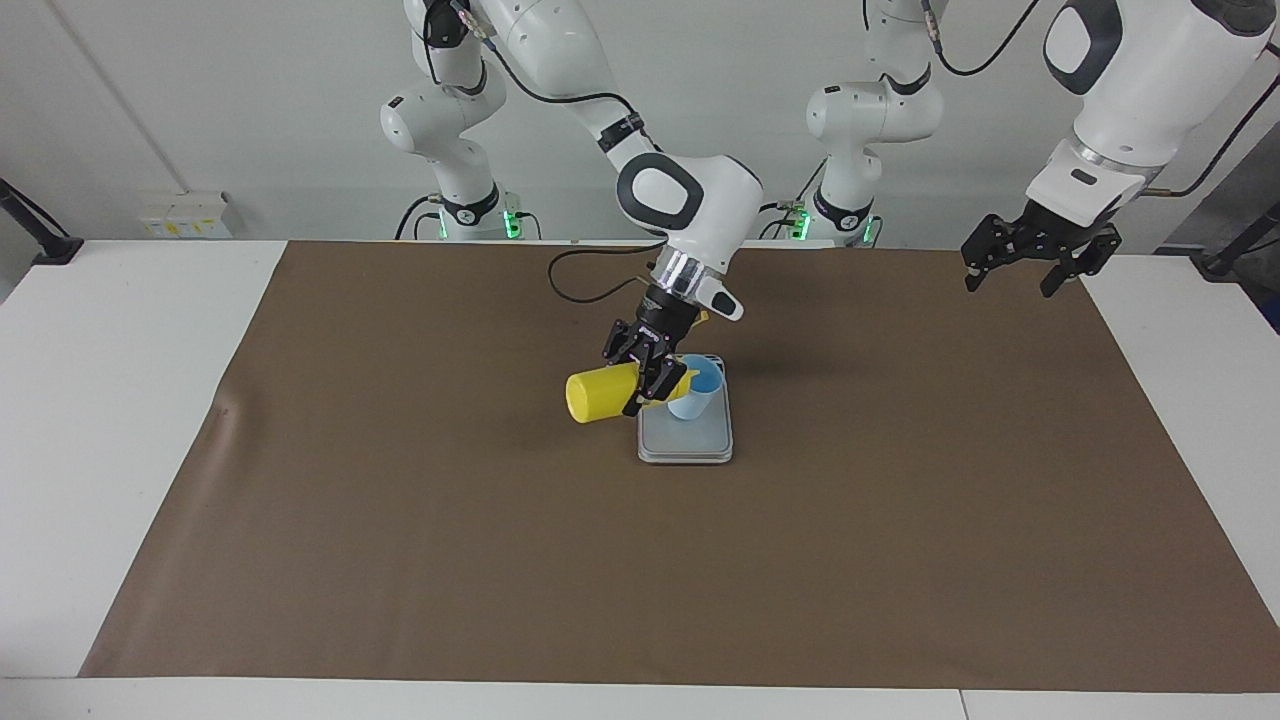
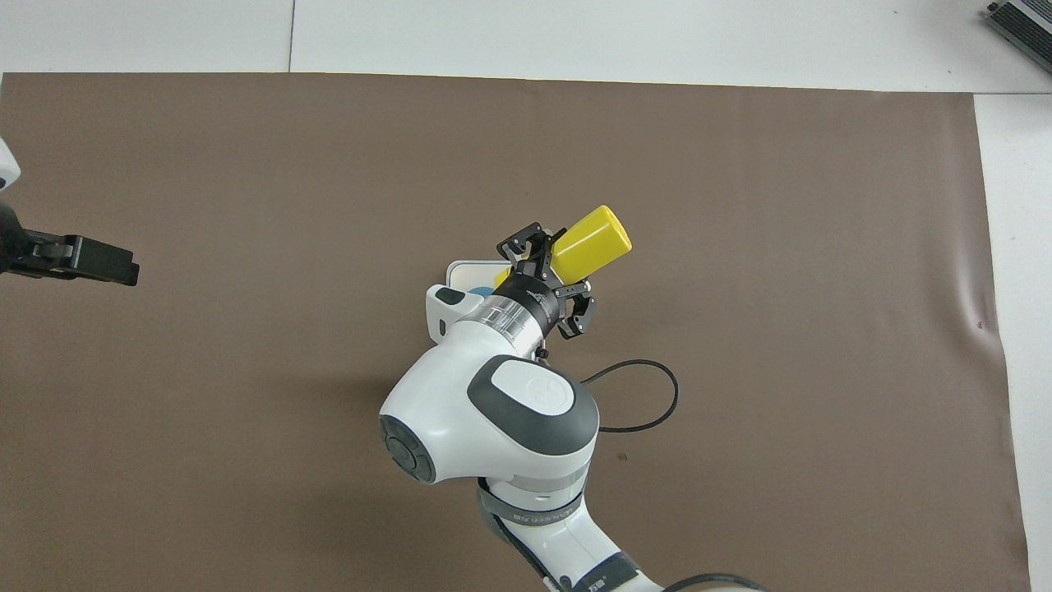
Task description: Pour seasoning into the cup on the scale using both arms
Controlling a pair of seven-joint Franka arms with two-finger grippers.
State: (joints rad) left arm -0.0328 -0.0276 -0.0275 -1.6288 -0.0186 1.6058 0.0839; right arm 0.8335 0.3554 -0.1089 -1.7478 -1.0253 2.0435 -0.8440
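The right hand [image 1: 648,381] is clenched around the seasoning [image 1: 600,394], a yellow squeeze bottle that it carries tipped over onto its side in the air. The fingers pinch the bottle close to its nozzle end, so most of the yellow body sticks out from the hand toward the right arm's end of the table [image 1: 110,400], with the flat base pointing that way. The nozzle points the other way, reaching over the rim of the cup [image 1: 695,392]; whether it touches the rim cannot be told. In the overhead view the bottle [image 2: 588,243] juts out past the right hand [image 2: 546,275], and the wrist covers nearly all of the cup.

The cup, light blue and upright, stands just beside the right hand on the scale [image 1: 687,435], on the part of the plate nearer to the robots. The scale lies flat on the brown mat [image 1: 900,500], directly under the hand and the bottle's nozzle. A black cable [image 1: 580,290] loops in the air near the right wrist.

The left hand [image 1: 1035,262] waits released, fingers spread, raised over the mat's corner at the left arm's end of the table, well apart from the scale.
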